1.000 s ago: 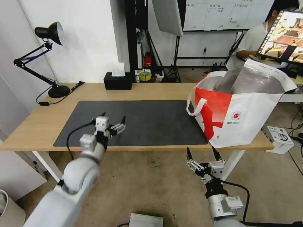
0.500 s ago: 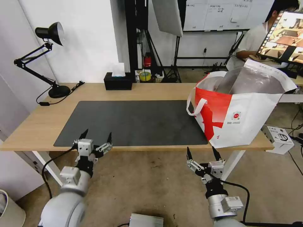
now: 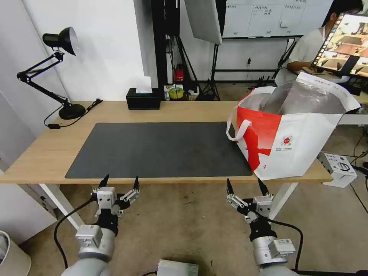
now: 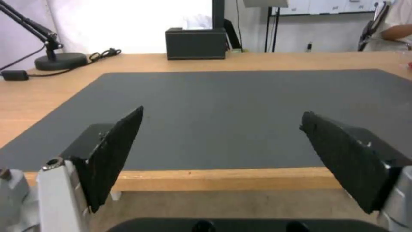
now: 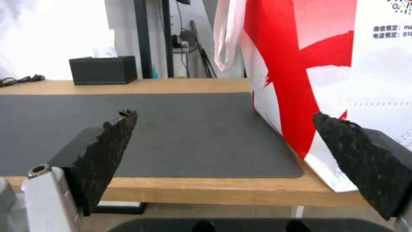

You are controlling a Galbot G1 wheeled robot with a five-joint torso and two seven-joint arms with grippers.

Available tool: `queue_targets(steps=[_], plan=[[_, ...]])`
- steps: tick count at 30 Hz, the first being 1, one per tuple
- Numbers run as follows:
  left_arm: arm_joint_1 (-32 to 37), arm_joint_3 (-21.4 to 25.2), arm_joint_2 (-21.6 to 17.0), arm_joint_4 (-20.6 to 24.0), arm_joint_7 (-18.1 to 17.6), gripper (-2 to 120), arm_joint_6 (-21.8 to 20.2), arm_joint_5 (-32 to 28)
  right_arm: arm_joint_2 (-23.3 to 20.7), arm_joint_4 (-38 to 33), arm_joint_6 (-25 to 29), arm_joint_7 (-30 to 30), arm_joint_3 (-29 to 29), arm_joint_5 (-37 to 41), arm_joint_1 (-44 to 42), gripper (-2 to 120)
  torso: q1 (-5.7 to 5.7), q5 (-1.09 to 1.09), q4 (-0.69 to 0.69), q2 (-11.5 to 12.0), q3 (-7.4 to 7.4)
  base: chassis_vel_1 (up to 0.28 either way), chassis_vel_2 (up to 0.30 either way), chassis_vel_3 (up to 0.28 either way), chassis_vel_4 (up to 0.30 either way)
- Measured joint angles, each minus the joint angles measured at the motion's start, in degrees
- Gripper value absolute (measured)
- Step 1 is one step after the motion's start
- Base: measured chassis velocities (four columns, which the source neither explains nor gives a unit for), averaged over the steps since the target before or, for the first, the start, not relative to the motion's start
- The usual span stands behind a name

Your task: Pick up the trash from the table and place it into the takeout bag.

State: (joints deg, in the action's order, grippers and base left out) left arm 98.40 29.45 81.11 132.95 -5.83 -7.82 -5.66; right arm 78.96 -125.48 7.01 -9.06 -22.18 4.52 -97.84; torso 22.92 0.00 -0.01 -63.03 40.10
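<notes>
Taking the mat (image 3: 161,147) as the landmark, left to right: a desk lamp (image 3: 61,73) stands on the table (image 3: 50,153) left of the mat, and a black tissue box (image 3: 143,99) sits just behind its far edge, both out of the working area. The left gripper (image 3: 119,182) hangs below the mat's near left edge, off the table, fingers spread wide and empty. The mat itself is bare, so the clearing looks done. The right gripper (image 3: 245,185) hangs below the mat's near right corner, equally wide and empty. The bag (image 3: 291,142) stands upright at the mat's right end, mouth open, presumably holding the trash; its inside is hidden.
</notes>
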Motion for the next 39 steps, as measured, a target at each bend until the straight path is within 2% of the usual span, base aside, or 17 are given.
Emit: queue_targets(steps=[11,23,39], plan=[[1.21,-0.50,1.09,-1.04,0.54,100,3.75,-0.31,0.00,0.00,0.00,0.00,0.00,0.00,0.00,100,0.00,0.00,0.00,0.00,0.00,0.000,0.000,0.000,0.000],[0.79,-0.90,1.57,-1.87,0.54,100,5.97,-0.42,0.00,0.00,0.00,0.00,0.00,0.00,0.00,100,0.00,0.00,0.00,0.00,0.01,0.000,0.000,0.000,0.000],[0.73,-1.22,1.74,-2.17,0.40,100,6.09,-0.42,0.00,0.00,0.00,0.00,0.00,0.00,0.00,100,0.00,0.00,0.00,0.01,0.00,0.000,0.000,0.000,0.000]])
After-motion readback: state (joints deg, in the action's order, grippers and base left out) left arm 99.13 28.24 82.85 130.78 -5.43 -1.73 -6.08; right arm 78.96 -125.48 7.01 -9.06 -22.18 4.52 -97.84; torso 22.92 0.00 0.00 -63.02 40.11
